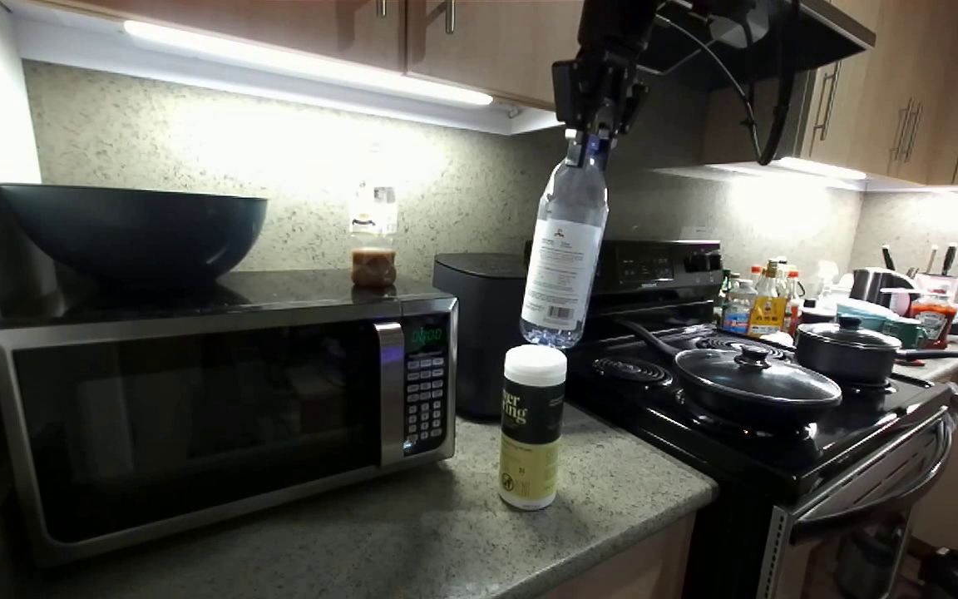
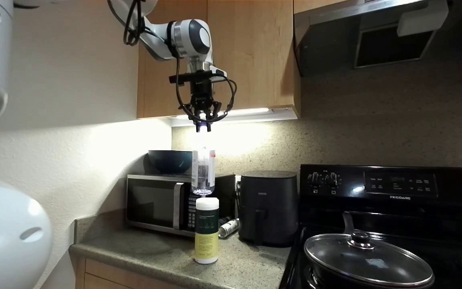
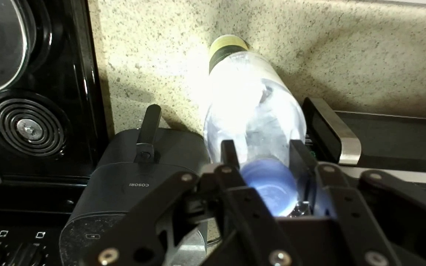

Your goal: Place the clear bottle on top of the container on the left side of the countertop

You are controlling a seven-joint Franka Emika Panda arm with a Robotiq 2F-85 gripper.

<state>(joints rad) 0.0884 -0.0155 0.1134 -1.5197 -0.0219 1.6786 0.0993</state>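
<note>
The clear bottle (image 1: 564,258) hangs cap up, tilted a little, right over the container's white lid. My gripper (image 1: 591,150) is shut on the bottle's neck and blue cap; the wrist view shows the fingers (image 3: 263,147) at both sides of the cap. The container (image 1: 532,416), with white lid, dark band and yellow-green lower part, stands upright on the countertop (image 1: 412,532). In an exterior view the bottle (image 2: 203,168) sits slightly left of the container's (image 2: 207,228) middle. I cannot tell whether base and lid touch. In the wrist view the bottle hides the lid.
A microwave (image 1: 238,399) carrying a dark bowl (image 1: 130,233) and an amber-filled bottle (image 1: 373,266) stands beside the container. A black air fryer (image 2: 267,208) and a lying can (image 2: 229,228) are behind it. The stove with a lidded pan (image 1: 753,383) adjoins the counter. Cabinets hang above.
</note>
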